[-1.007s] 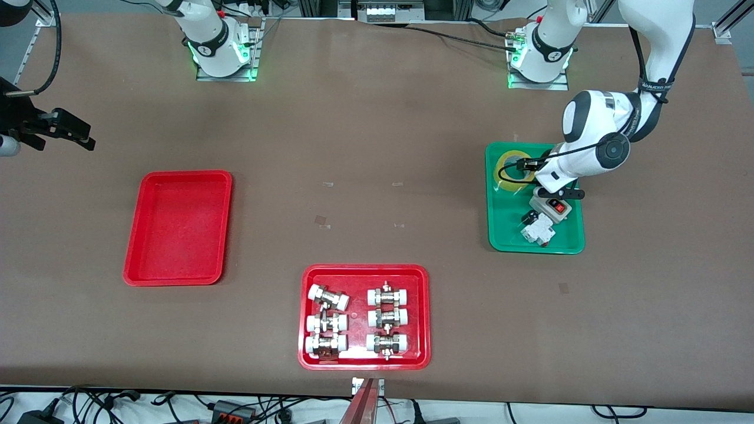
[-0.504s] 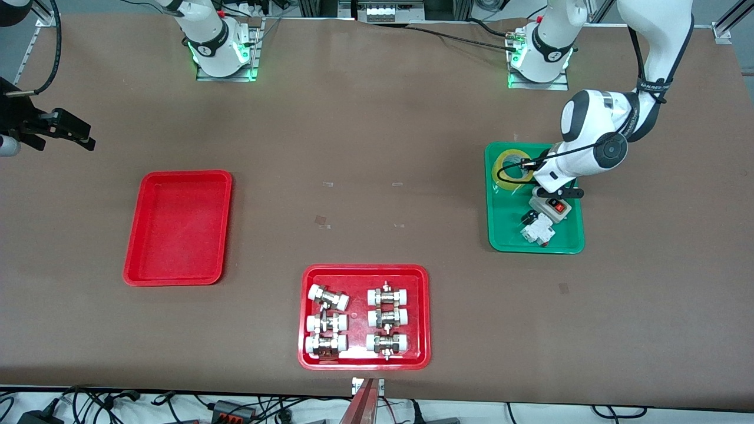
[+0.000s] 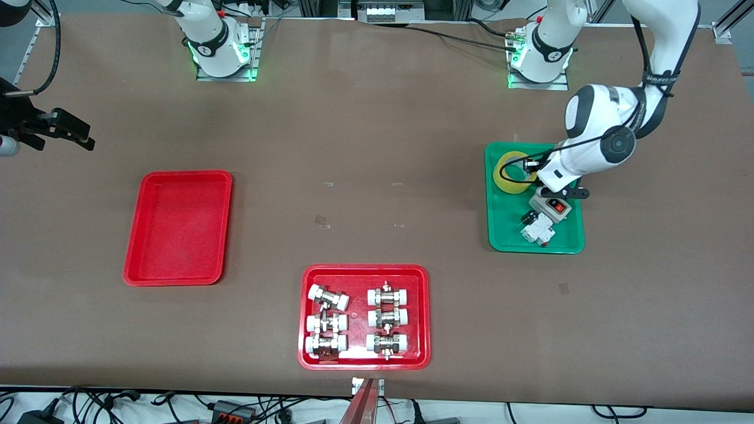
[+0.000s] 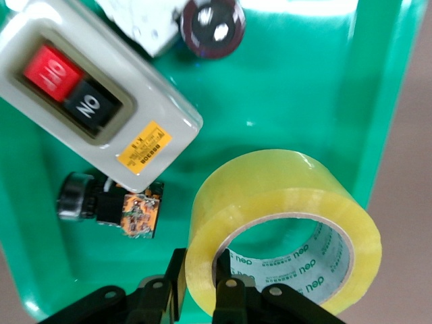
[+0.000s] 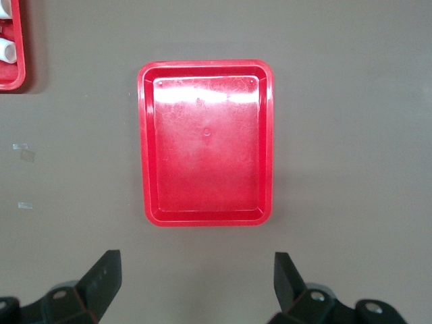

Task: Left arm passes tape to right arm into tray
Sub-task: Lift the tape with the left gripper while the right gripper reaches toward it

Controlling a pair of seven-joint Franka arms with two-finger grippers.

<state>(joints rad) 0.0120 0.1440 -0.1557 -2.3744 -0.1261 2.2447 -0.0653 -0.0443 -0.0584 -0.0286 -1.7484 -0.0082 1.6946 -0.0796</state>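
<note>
From the front view, the left arm (image 3: 612,147) bends down over the green tray (image 3: 503,227) at its end of the bench (image 3: 377,135), and its left end effector (image 3: 529,166) is clamped on the wall of the tape (image 3: 508,172), which tilts over the part of that tray farthest from the front camera. A grey switch box (image 3: 554,207) and a small white part (image 3: 537,229) lie in the same tray, nearer to the camera than the tape. The right end effector (image 3: 62,131) waits in the air over the right arm's end of the bench. The plain red tray (image 3: 177,227) lies empty on the bench, and a wider red tray (image 3: 364,359) holding pipe fittings (image 3: 356,321) sits nearest the camera. In the left wrist view, two black fingers (image 4: 233,297) pinch the yellow wall of the roll, one inside the printed core and one outside, with the roll raised above the green floor, beside the box with its red and black buttons (image 4: 71,88). In the right wrist view, the right end effector's fingers (image 5: 101,280) stand wide apart with nothing between them, above bare bench, with the red tray just ahead.
</note>
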